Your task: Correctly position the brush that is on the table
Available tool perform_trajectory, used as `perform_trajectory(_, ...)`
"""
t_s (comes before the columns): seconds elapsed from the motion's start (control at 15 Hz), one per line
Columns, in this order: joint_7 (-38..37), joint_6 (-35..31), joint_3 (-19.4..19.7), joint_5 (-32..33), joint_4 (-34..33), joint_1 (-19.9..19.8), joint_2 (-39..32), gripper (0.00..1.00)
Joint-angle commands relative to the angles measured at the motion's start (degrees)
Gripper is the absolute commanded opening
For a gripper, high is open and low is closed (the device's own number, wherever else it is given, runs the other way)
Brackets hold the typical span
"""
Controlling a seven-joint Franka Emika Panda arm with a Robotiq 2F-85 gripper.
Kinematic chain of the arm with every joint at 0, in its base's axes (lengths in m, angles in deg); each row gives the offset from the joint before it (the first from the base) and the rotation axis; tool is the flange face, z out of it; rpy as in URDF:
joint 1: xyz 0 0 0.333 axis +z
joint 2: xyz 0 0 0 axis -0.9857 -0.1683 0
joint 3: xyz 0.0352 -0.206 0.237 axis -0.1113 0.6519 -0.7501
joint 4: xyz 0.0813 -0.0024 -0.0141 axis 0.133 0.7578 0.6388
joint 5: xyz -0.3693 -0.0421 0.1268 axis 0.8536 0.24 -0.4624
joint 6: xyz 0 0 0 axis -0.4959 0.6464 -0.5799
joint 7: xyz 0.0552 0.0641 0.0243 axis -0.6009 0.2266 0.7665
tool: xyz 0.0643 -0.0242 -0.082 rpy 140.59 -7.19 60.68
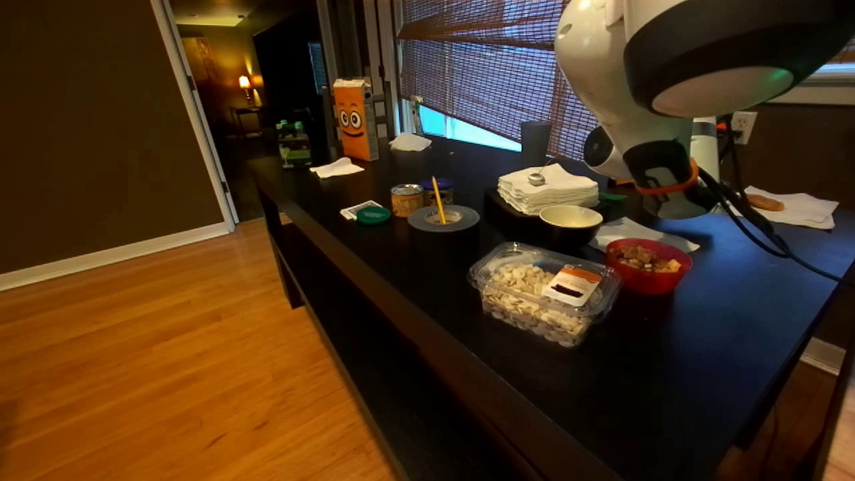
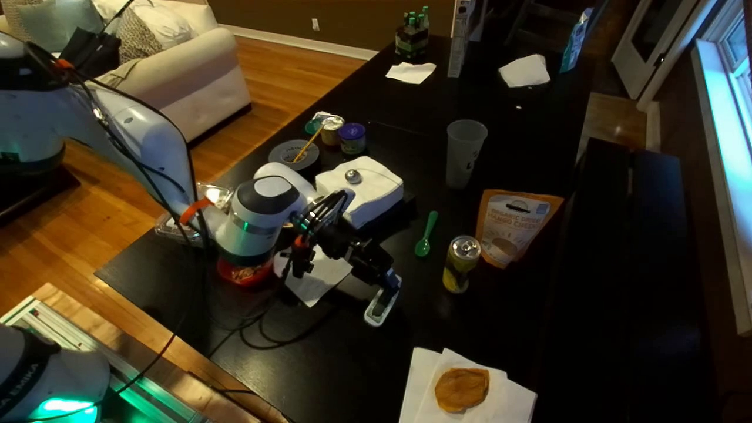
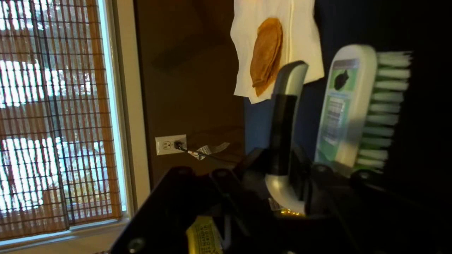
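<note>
Claw (image 3: 278, 160) is nearest, clamped on 1 brush (image 3: 344, 113), jaws either side of its black-gripped handle. Brush is at a slant in the claw, over the bench (image 2: 517, 329); can't tell if it touches. Its label has a dark blot & print too blurry to read; bristles white w/ some green.

Nr the claw: 1 yellow can (image 2: 460, 264), print illegible; just beside it 1 orange pouch (image 2: 511, 229), "ORGANIC DRIED MANGO CHEEKS". Also 1 green spoon (image 2: 426, 235) & 1 heap of brown rounds (image 2: 462, 389) (exact no. unclear) on white napkins (image 2: 517, 399).

Further out: 1 tall cup (image 2: 466, 150) w/ partial lettering; 1 napkin pile (image 1: 554, 192) w/ 1 metal item (image 2: 352, 176) on top; 2 bowls, i.e. 1 red bowl (image 1: 648, 280) w/ food bits (image 1: 644, 257) & 1 cream-lined bowl (image 1: 571, 216); 1 clear tub (image 1: 479, 272) of pale flakes (image 1: 528, 310), label part blacked out.

Beyond: 1 tape roll (image 1: 421, 218) w/ 1 yellow pencil (image 1: 438, 199) leaning in its hole, 1 small tin (image 1: 407, 200), 1 purple-lidded jar (image 2: 353, 139), 1 green lid (image 1: 373, 214). Far end: 1 orange box (image 1: 354, 123) w/ smiling face, 1 carrier (image 2: 410, 46) of bottles (image 2: 412, 24) (no. unclear), 2 loose napkins (image 2: 411, 73). Arm base (image 2: 64, 364) reads "EMIKA".
</note>
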Motion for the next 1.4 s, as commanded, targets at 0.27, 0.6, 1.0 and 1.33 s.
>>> perform_trajectory(0.27,-0.65,0.74,-2.33,1.48,-2.78,-2.37,0.0,0.06)
perform_trajectory(0.6,-1.47,0.92,-1.96,3.35,-2.16,-1.61,0.0,0.49)
perform_trajectory(1.0,-0.51,0.84,-1.88,2.18,-1.64,-0.78,0.01,0.79)
perform_trajectory(1.33,1.92,0.71,-1.83,-0.1,-1.36,-0.35,0.01,0.96)
